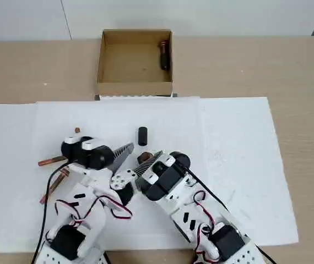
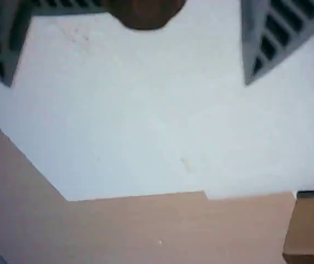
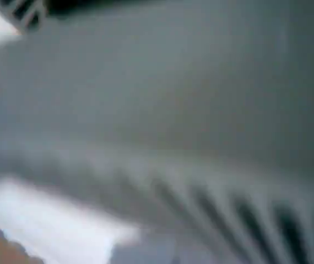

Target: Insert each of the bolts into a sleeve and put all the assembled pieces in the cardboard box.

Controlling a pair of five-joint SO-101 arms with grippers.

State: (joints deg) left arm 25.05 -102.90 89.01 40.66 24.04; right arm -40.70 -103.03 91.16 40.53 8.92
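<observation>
We see the left gripper [image 2: 126, 71] wide open over the white paper [image 1: 239, 165], with a brown piece [image 1: 144, 158] at the right gripper [image 1: 149, 160], whose state we cannot tell. A black sleeve [image 1: 142, 136] lies just beyond. Two bolts [image 1: 52, 161] lie beside the left arm, and one assembled piece [image 1: 164, 54] rests in the cardboard box [image 1: 99, 60].

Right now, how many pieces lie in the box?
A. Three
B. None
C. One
C: a single dark piece lies in the box, close to one side wall, with the rest of the floor bare.
</observation>
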